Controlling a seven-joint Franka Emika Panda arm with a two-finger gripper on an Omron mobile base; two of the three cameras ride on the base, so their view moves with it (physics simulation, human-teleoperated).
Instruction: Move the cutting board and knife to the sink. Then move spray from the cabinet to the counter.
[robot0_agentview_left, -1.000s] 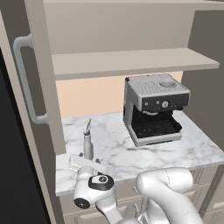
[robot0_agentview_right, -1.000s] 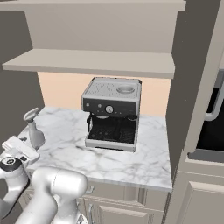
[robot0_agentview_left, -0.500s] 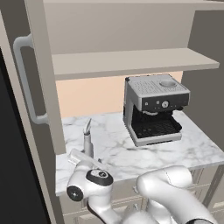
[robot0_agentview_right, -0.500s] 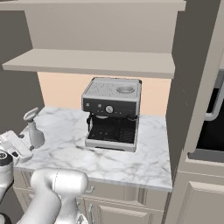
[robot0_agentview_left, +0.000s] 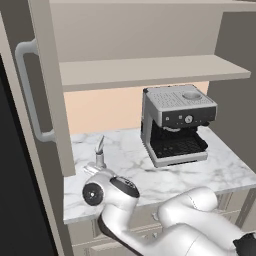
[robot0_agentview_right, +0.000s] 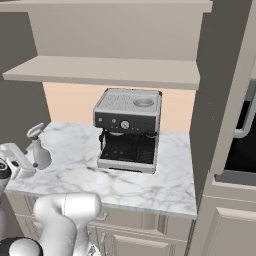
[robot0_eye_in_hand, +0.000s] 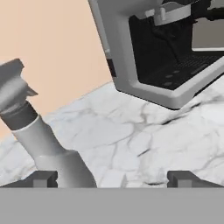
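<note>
Since the earlier frames the arm has moved up and further in over the counter, so the wrist now sits higher and farther from the camera, while the spray (robot0_agentview_left: 100, 154) stands where it stood. The gripper (robot0_eye_in_hand: 111, 178) is released, its jaws spread as wide as they go and grasping nothing. In the hand view the spray (robot0_eye_in_hand: 41, 140) stands upright on the marble, just inside the left fingertip (robot0_eye_in_hand: 41, 178) and apparently clear of it, with the gap to the right fingertip (robot0_eye_in_hand: 183, 178) bare. The coffee machine (robot0_eye_in_hand: 162, 52) sits well beyond the jaws, ahead and to the right. With the bottle on the counter (robot0_agentview_right: 150, 185) and off the cabinet (robot0_agentview_left: 150, 70) shelf, the last step looks all but done and the hand seems to be letting go. The spray (robot0_agentview_right: 37, 147) is a small pale grey bottle: a wider rounded body, a narrow neck with a darker collar, and a trigger head that juts to one side. I judge it light and stiff, smooth plastic that could slip, and tall enough for its base to tip if a finger brushes it on the way out. If it must be taken again, the body below the neck is the best hold, squarely between the jaws, not the trigger head.
</note>
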